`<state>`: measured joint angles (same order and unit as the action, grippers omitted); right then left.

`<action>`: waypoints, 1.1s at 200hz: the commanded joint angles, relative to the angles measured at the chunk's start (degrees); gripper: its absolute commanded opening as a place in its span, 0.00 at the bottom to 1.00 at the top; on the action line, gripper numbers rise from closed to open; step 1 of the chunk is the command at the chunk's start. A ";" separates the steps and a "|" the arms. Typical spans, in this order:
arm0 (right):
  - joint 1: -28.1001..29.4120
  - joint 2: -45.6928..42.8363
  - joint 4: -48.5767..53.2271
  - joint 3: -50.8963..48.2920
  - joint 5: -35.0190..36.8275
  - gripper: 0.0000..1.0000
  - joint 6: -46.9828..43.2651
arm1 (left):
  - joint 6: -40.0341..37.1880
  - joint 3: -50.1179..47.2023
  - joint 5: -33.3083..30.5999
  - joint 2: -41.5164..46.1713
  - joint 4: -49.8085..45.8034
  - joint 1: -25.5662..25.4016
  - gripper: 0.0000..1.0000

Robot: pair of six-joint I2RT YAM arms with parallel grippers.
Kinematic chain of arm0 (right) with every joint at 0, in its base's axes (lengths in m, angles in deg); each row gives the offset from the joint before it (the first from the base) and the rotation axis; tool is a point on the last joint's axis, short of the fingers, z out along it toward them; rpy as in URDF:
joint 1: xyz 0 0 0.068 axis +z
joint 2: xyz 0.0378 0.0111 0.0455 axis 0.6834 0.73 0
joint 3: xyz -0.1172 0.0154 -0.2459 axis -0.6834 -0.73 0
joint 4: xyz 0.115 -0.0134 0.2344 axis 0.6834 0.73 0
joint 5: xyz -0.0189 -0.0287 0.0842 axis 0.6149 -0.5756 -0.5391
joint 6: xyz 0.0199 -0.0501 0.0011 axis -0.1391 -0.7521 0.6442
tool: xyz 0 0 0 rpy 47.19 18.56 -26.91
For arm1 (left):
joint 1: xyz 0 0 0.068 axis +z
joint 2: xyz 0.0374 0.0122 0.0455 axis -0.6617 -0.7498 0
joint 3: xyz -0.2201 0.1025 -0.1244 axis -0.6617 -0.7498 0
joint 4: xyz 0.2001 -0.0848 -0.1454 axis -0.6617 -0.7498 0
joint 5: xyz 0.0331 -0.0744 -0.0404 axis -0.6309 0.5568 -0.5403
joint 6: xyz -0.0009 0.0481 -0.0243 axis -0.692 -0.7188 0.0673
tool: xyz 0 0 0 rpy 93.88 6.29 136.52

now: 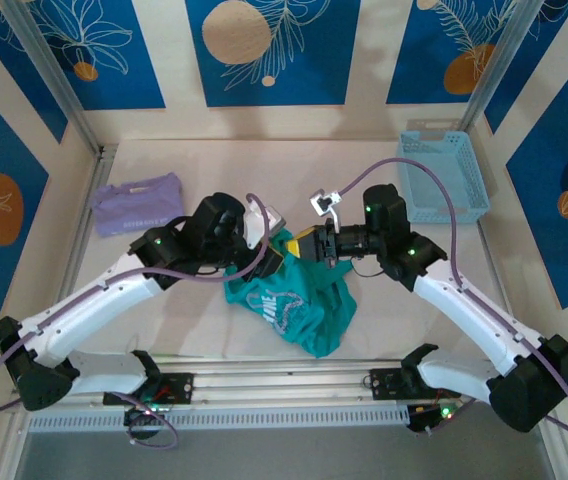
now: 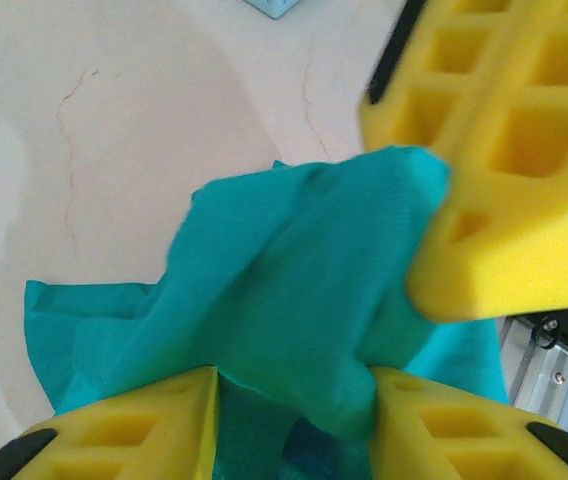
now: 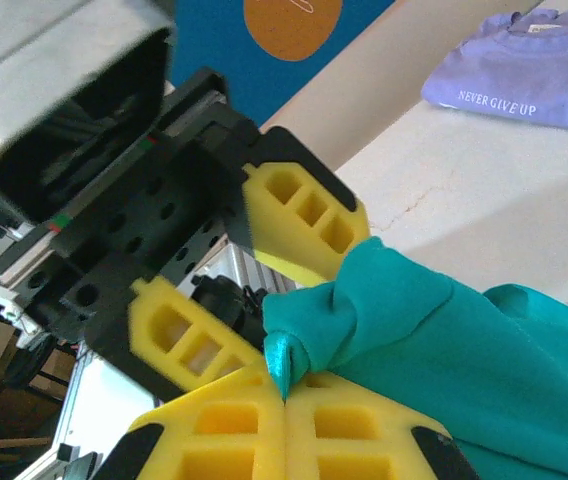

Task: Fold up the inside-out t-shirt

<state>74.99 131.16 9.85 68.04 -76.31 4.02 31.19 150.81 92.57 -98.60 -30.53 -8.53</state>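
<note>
The teal t-shirt [image 1: 299, 305] lies in a crumpled heap on the table [image 1: 214, 165], at the near middle between the two arms, with one bunched corner lifted off the surface where the grippers meet. The right gripper [image 3: 284, 400] has its fingers pressed fully together on a small peak of that cloth. The left gripper [image 2: 294, 425] stands partly closed, with a thick wad of the same bunch filling the gap between its fingers [image 2: 124, 440], but it is still closing and not gripping yet. What worries me is how tightly they crowd one spot: the yellow fingers of one sit right against those of the other, and a small sideways move could knock them together or drag the cloth out of the right gripper's hold. The left gripper has yet to take hold; if the arms pull apart quickly, I would expect the wad to slide free there. The right gripper also holds a lump, not a flat hem, so spreading from here may leave the shirt twisted — the pale print [image 1: 279, 300] already sits among folds. The heap also reaches close to the table's near edge, where a tug toward the bases could drop cloth onto the rails. A purple cable [image 1: 254, 215] loops just beside the meeting point and could snag. The folded purple shirt [image 1: 139, 205] at the far left and the blue basket [image 1: 444, 175] at the far right sit well apart — neither is in the way.
</note>
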 commanded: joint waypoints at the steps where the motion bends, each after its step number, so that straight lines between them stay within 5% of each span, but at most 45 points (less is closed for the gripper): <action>1: -0.24 -1.39 0.77 -0.12 -0.81 0.00 0.19 | 1.35 1.90 0.70 -0.35 0.58 0.95 0.37; 98: -0.27 -1.15 6.26 0.22 3.57 0.00 -5.19 | 1.88 1.53 6.28 0.83 3.42 3.61 0.00; 145: -0.22 -0.85 11.70 2.68 11.12 0.00 -7.64 | 2.62 -0.24 14.68 4.32 4.68 6.40 0.00; 164: -0.16 0.59 15.86 5.66 20.84 0.09 -6.29 | 3.11 -0.98 21.41 5.92 5.73 7.92 0.00; 189: 0.76 3.50 18.94 9.24 24.66 0.19 -6.63 | 6.48 -2.44 30.35 7.10 10.32 10.97 0.00; 220: 2.54 2.37 27.00 11.73 36.29 0.25 -11.34 | 9.20 -2.74 33.05 6.78 12.05 12.39 0.00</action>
<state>76.21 134.94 27.91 78.03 -51.41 -3.48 37.36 148.67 118.71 -92.61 -22.57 2.95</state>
